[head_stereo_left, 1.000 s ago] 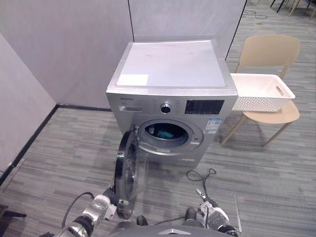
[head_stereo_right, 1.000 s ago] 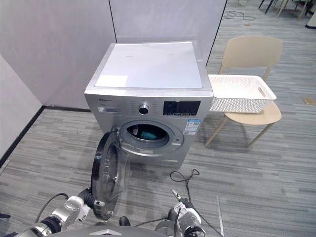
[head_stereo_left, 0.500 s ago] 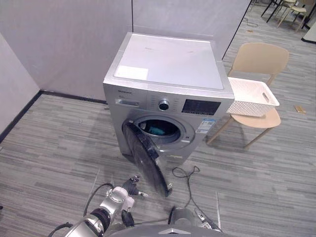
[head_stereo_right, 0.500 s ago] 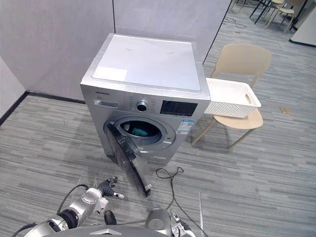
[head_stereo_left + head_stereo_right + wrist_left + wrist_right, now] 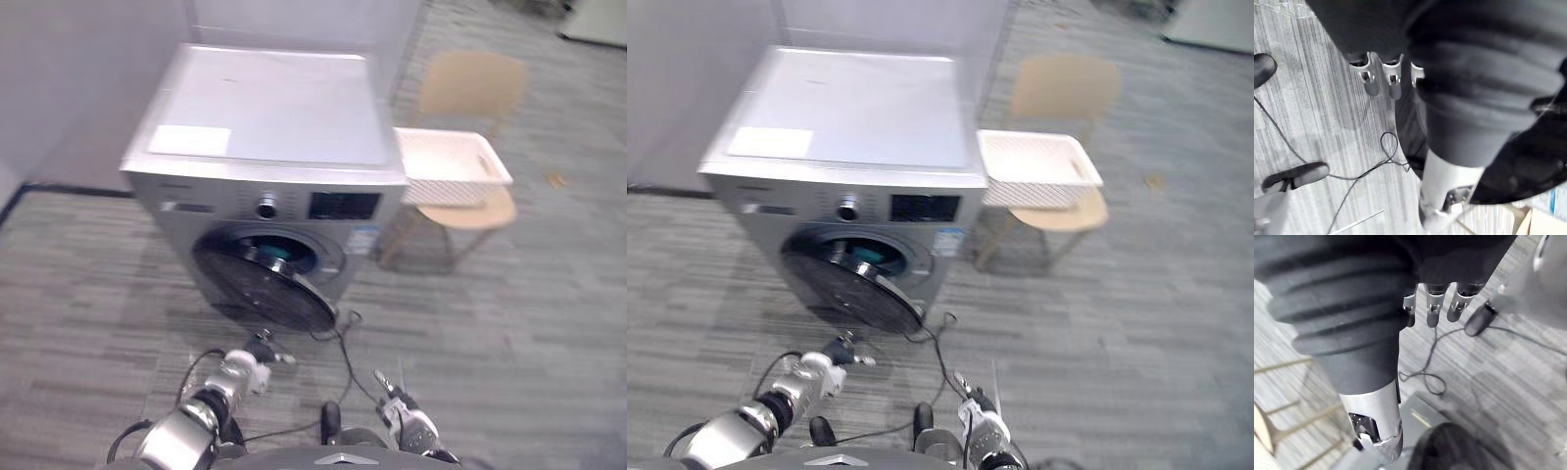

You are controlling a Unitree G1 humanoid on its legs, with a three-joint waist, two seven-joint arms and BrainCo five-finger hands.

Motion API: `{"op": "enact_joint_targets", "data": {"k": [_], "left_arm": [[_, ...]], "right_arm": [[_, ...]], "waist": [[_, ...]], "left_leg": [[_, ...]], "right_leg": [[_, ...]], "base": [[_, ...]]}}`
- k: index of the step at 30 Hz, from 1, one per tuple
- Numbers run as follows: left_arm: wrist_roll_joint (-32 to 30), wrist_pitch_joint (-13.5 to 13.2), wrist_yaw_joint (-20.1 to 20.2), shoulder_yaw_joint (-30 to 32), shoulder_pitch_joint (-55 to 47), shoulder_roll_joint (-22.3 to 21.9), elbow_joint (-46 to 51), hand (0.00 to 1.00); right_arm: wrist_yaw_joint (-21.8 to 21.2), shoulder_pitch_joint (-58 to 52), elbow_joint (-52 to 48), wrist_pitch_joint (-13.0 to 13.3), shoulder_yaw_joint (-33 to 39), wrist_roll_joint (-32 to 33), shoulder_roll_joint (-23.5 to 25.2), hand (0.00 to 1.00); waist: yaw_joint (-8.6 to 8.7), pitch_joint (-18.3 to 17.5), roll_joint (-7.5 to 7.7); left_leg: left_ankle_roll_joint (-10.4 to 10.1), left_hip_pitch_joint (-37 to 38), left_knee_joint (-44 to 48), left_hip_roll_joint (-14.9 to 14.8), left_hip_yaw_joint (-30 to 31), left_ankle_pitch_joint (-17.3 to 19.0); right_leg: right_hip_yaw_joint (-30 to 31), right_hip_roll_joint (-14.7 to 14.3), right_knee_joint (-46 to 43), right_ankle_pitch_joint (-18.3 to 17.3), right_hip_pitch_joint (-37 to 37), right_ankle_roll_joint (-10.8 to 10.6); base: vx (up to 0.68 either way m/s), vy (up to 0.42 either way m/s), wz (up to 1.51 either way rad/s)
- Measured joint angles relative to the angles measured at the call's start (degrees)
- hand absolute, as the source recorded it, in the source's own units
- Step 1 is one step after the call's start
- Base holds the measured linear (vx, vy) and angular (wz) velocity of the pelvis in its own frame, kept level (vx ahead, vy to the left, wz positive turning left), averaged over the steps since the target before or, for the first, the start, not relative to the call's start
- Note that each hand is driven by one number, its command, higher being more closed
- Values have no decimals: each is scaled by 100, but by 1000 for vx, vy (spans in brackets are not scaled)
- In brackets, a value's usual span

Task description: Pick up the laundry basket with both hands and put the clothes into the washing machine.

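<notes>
The left hand (image 5: 245,370), fingers straight and empty, hangs low just before the dark round door (image 5: 265,286) of the silver washing machine (image 5: 265,108), nearer to it than the equally slack right hand (image 5: 409,427). Teal cloth (image 5: 277,257) lies inside the drum. The white perforated laundry basket (image 5: 453,166) sits on the beige chair (image 5: 470,88), off to the right.

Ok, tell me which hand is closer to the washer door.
The left hand, fingers spread, just in front of the open door. The right hand sits farther back and off to the door's right.
</notes>
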State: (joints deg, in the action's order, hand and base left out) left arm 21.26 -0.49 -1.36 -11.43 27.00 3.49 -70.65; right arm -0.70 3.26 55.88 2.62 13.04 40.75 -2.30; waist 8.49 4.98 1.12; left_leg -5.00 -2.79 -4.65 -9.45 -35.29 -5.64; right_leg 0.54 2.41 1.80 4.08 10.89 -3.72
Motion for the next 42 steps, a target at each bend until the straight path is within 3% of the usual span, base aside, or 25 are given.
{"op": "enact_joint_targets", "data": {"k": [2,3,5,7,11,14,17,18,19,23,26,28,31,33,35,37,38,39,40,41,42], "left_arm": [[559,158,-351,1565,927,745,-413,0],[623,169,-392,1838,1011,968,-461,0],[666,240,-559,2612,1554,1631,-444,0],[766,472,-879,2798,1769,1735,-414,0],[1597,450,-1104,2700,1767,1311,125,0],[1625,357,-1071,2692,1584,1019,549,0],[1624,-270,-807,2861,780,449,1313,0],[1617,-596,-679,3071,269,94,1579,0],[1588,-668,-633,3129,95,-47,1610,0],[1111,-693,-335,3164,-1504,-752,1187,0],[612,-626,-163,3150,-2556,-843,734,0],[357,-588,-9,3093,-2669,-768,695,0],[215,-532,147,2949,-3004,-538,638,0],[209,-458,186,2777,-3141,-393,570,0],[202,-430,179,2438,-3226,-252,476,0],[177,-419,180,2080,-3226,-169,465,0],[102,-443,184,1854,-3219,-37,499,0],[95,-452,184,1786,-3213,23,530,0],[35,-457,184,1701,-3210,99,581,0],[-79,-465,186,1624,-3211,171,632,0],[-155,-465,191,1655,-3123,230,690,0]], "right_arm": [[-120,-37,-401,18,3,-1,-150,0],[-154,-44,-455,11,114,-1,-181,0],[-163,-285,-545,19,718,-28,-275,0],[-134,-588,-545,26,1027,-62,-336,0],[20,-1040,-466,70,1306,-126,-209,0],[14,-1030,-410,-18,1303,-293,-143,0],[2,-926,-308,-46,1295,-275,11,0],[2,-861,-308,-61,1245,-266,140,0],[2,-823,-308,-60,1189,-266,175,0],[-30,-355,-322,-7,726,-303,199,0],[-77,-76,-160,109,717,-662,60,0],[-120,36,174,99,708,-827,-130,0],[-147,34,652,89,683,-1041,-278,0],[-144,-2,877,51,781,-1289,-275,0],[-136,-62,1062,-52,876,-1423,-280,0],[-124,-121,1106,-68,983,-1425,-278,0],[-129,-98,1171,-55,949,-1536,-239,0],[-130,-38,1171,-64,934,-1598,-226,0],[-130,12,1171,-54,878,-1635,-200,0],[-129,30,1148,-35,807,-1632,-127,0],[-129,41,1081,-32,764,-1630,-14,0]], "waist": [[324,168,108],[388,186,139],[414,299,231],[385,342,214],[199,362,235],[80,391,314],[47,392,317],[-21,389,308],[-71,386,303],[-348,195,82],[-615,-59,-161],[-835,-154,-279],[-892,-338,-324],[-946,-384,-246],[-985,-395,-178],[-918,-362,-230],[-936,-311,-120],[-937,-271,-34],[-909,-205,29],[-842,-177,183],[-827,-110,253]], "left_leg": [[-18,-157,-2,2,-945,35],[-40,-188,-2,-2,-1191,57],[-143,-375,-38,-11,-1746,138],[-233,-456,-39,-47,-1924,80],[-326,-503,-3,-244,-1935,-19],[-279,-430,-3,-253,-1844,-53],[-258,-212,-4,-251,-1684,-28],[-247,-60,-4,-251,-1577,-13],[-243,5,-4,-252,-1516,-8],[-200,211,-4,-201,-889,27],[-137,121,-7,-52,-131,47],[-51,146,-7,96,467,74],[98,250,-35,420,1375,116],[199,352,-35,668,1867,156],[412,419,-39,1059,2561,302],[462,604,-10,1172,3024,307],[594,809,-1,1274,3315,242],[623,876,-1,1334,3410,261],[709,951,2,1416,3635,298],[851,982,73,1483,3958,344],[991,812,470,1493,4201,458]], "right_leg": [[919,-120,151,440,601,-166],[1149,-171,180,533,755,-198],[1667,-284,283,712,1203,-243],[1763,-362,283,644,1358,-184],[1427,-431,280,686,1320,-121],[1291,-402,279,678,1179,-132],[1104,-346,279,588,871,-163],[966,-322,270,497,657,-92],[923,-315,246,448,574,-51],[319,-150,153,167,56,26],[-364,81,175,-23,-327,-9],[-905,251,184,-167,-694,-29],[-1776,568,109,-422,-1329,-185],[-2285,833,-196,-688,-1584,-298],[-2742,1339,-1225,-1104,-1664,-317],[-2785,1670,-2525,-947,-1441,-74],[-2341,1984,-3856,-601,-1029,387],[-2045,2059,-4289,-347,-849,627],[-1566,2072,-4843,184,-599,762],[-871,1879,-5305,818,-336,512],[-302,1518,-5757,535,-41,286]], "base": [[-3,-15,-202],[-3,-40,-182],[-13,-95,-125],[0,-160,-46],[-34,-62,20],[-40,38,27],[-7,58,29],[5,26,33],[-4,20,52],[-10,21,70],[11,54,123],[-3,97,159],[30,133,157],[67,137,140],[114,159,145],[117,163,150],[117,129,113],[101,143,109],[84,101,101],[86,92,136],[93,62,118]]}}
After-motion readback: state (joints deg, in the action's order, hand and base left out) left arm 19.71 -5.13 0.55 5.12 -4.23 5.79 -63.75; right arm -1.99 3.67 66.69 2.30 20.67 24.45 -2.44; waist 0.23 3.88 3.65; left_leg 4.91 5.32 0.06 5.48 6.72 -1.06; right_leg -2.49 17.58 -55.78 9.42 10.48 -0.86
